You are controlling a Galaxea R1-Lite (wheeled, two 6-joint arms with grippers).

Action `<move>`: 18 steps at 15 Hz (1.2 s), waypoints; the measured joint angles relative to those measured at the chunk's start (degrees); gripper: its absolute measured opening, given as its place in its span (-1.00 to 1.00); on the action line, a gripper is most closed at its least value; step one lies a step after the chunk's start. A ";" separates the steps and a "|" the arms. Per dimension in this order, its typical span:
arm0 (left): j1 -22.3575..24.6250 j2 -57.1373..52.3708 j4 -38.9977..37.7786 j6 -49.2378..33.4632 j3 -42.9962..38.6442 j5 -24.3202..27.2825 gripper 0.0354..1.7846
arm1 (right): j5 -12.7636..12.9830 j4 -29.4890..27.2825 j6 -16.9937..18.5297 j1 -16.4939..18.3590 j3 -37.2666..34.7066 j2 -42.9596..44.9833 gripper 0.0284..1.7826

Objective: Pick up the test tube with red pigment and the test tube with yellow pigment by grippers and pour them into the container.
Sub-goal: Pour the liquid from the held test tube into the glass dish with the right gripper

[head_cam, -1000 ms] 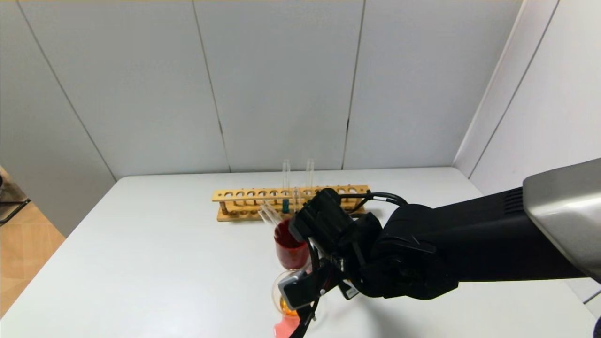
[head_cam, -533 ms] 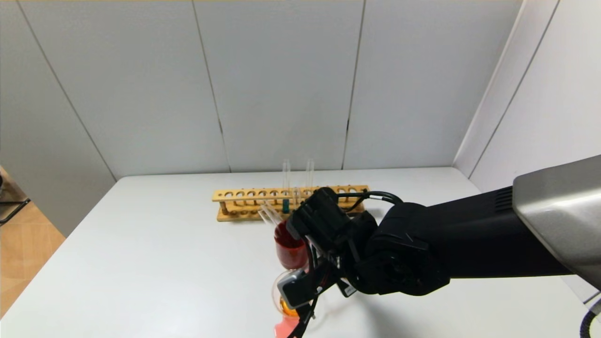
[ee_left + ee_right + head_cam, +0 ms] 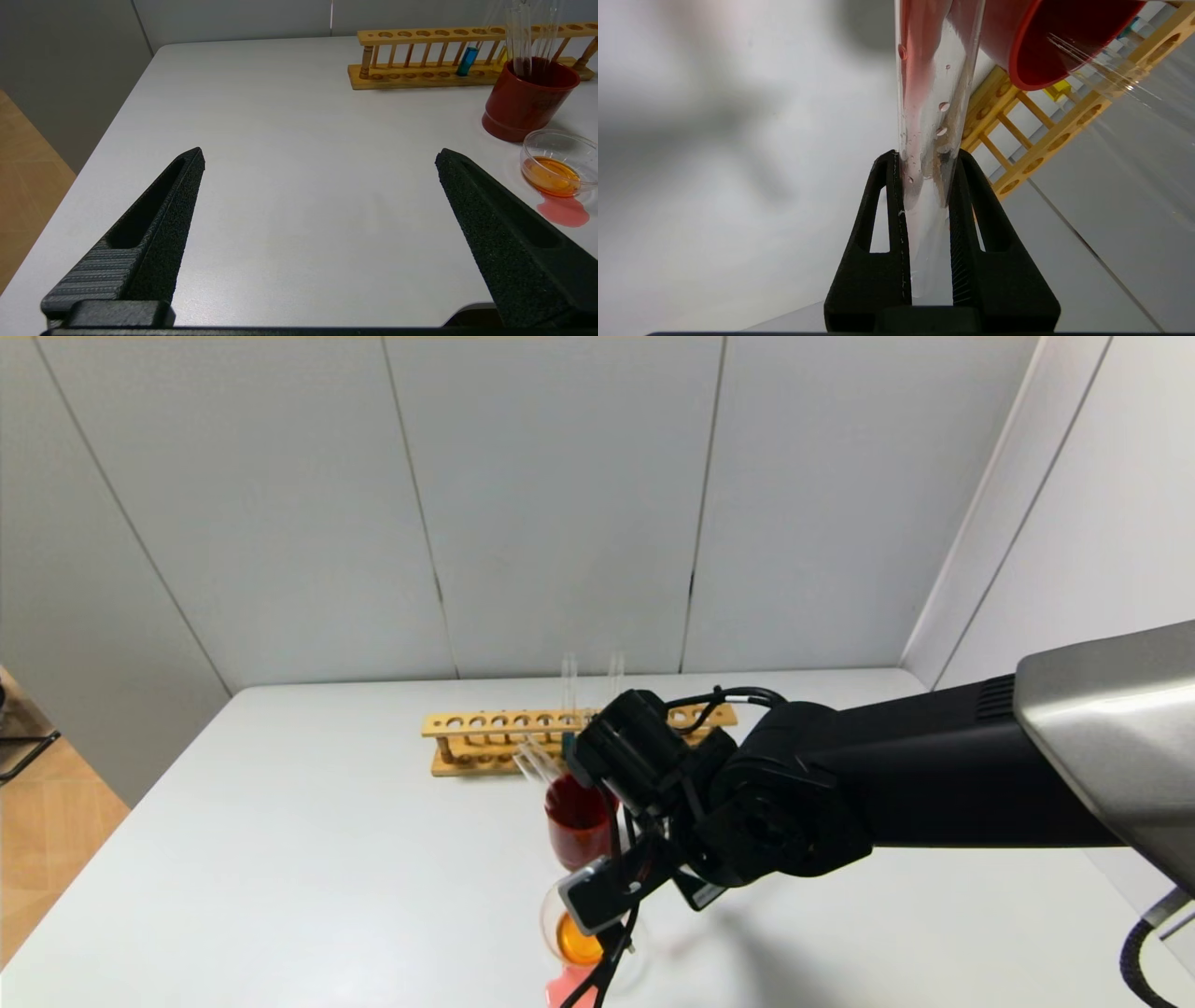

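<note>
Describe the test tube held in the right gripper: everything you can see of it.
The test tube is slim, clear glass, clamped between the two black fingers of the right gripper, which press on opposite sides of it. Its inner wall carries a pinkish-red film and scattered droplets; no standing column of liquid shows. In the right wrist view it reaches up past the rim of the dark red cup, with the wooden rack behind. Its ends are out of sight.

Hidden and cut-off parts

The right gripper (image 3: pixel 624 859) covered part of the container (image 3: pixel 553 928); the frame's bottom edge clipped the pink spill (image 3: pixel 566 987).
</note>
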State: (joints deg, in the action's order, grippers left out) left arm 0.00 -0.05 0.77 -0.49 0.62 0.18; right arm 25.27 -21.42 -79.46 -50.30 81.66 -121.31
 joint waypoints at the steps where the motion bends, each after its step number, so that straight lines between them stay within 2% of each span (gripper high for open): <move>1: 0.00 0.00 0.00 0.00 0.00 -0.02 0.96 | 0.63 -1.29 -0.33 -0.06 1.33 -0.30 -0.66; 3: 0.00 0.00 0.02 0.00 0.00 0.00 0.96 | 2.47 -3.60 -0.87 -0.15 3.61 -1.18 -0.66; 8: 0.00 0.00 0.00 0.02 0.00 -0.02 0.96 | 4.41 -5.01 -2.13 -0.59 7.03 -2.91 -0.66; 13: 0.00 0.00 0.02 0.00 -0.02 -0.02 0.96 | 4.63 -7.22 -2.43 -0.63 9.16 -3.91 -0.66; 18: 0.00 0.00 0.02 0.00 -0.02 0.00 0.96 | 6.10 -8.98 -2.49 -1.51 11.75 -4.68 -0.66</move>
State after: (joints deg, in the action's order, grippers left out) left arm 0.00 -0.05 0.79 -0.49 0.60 0.18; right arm 31.37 -30.40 -81.95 -51.81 93.42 -125.99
